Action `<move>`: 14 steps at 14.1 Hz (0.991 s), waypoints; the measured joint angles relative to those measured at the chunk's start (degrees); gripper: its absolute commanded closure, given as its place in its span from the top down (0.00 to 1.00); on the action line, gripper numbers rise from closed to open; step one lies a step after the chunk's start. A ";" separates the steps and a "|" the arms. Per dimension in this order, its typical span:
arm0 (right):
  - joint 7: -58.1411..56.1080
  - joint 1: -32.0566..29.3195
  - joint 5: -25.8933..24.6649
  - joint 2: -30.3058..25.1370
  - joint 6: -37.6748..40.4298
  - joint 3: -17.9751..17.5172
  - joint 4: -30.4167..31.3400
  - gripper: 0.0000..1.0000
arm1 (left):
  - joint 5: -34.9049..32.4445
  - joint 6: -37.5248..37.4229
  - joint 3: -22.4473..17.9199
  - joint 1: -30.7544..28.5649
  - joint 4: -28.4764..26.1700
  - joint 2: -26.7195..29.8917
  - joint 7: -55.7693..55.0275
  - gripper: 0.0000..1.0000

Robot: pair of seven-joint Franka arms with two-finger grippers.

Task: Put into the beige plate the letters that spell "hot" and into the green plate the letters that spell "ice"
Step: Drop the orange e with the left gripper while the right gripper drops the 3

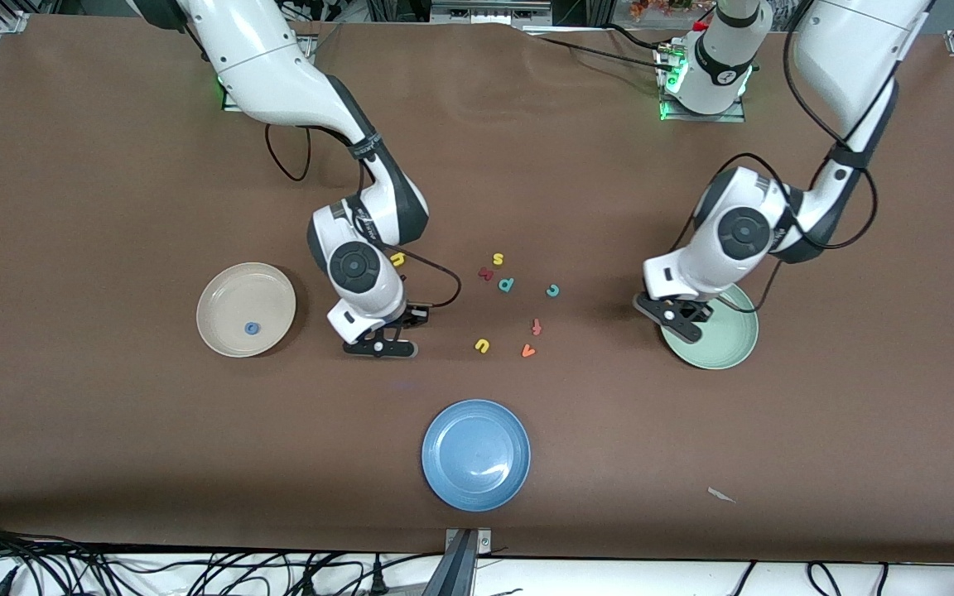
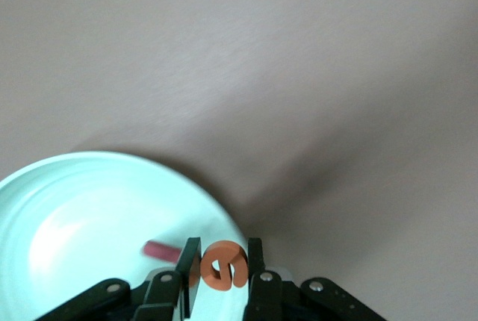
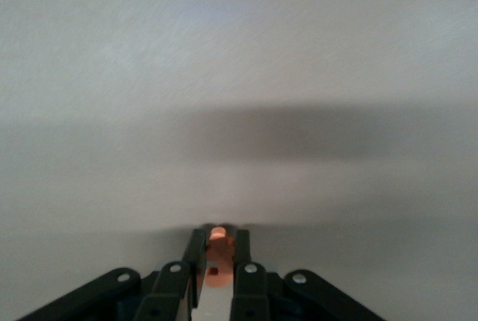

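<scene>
Two grips: orange e upright, orange t edge-on.

Even overhead light; soft shadows — both wrist views blurred, washed pale.

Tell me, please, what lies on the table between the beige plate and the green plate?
In the front view, between the beige plate and green plate: the right gripper and scattered loose letters.
</scene>
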State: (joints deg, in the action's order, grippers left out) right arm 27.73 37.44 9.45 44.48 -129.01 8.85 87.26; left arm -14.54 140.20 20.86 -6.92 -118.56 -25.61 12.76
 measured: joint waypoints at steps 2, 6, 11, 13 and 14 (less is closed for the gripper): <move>-2.69 -0.52 0.00 -2.44 4.56 2.18 0.07 0.14 | 0.00 -0.25 -0.04 -2.04 -0.04 -0.01 2.40 0.09; -10.78 -0.95 0.00 -8.89 6.45 6.21 6.32 0.14 | -0.94 -0.36 -0.22 -4.27 -0.28 -0.96 3.98 0.09; -23.66 -1.30 0.00 -17.16 -1.27 12.34 22.15 0.14 | -5.06 -0.36 -0.77 -7.81 -0.33 -2.92 4.37 0.64; -27.62 -1.30 0.00 -18.90 -5.85 13.80 28.03 0.14 | -5.06 -0.36 -0.40 -7.60 -0.32 -2.92 4.46 1.00; -29.37 -1.31 0.00 -19.28 -7.83 14.47 30.09 0.14 | -5.07 -0.36 -0.14 -7.29 -0.29 -2.87 4.46 1.00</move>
State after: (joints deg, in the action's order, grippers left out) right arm -1.65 36.13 9.45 25.20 -136.84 23.33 117.35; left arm -19.60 139.83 20.72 -14.22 -118.85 -28.48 17.22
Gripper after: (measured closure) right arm 0.811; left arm 0.586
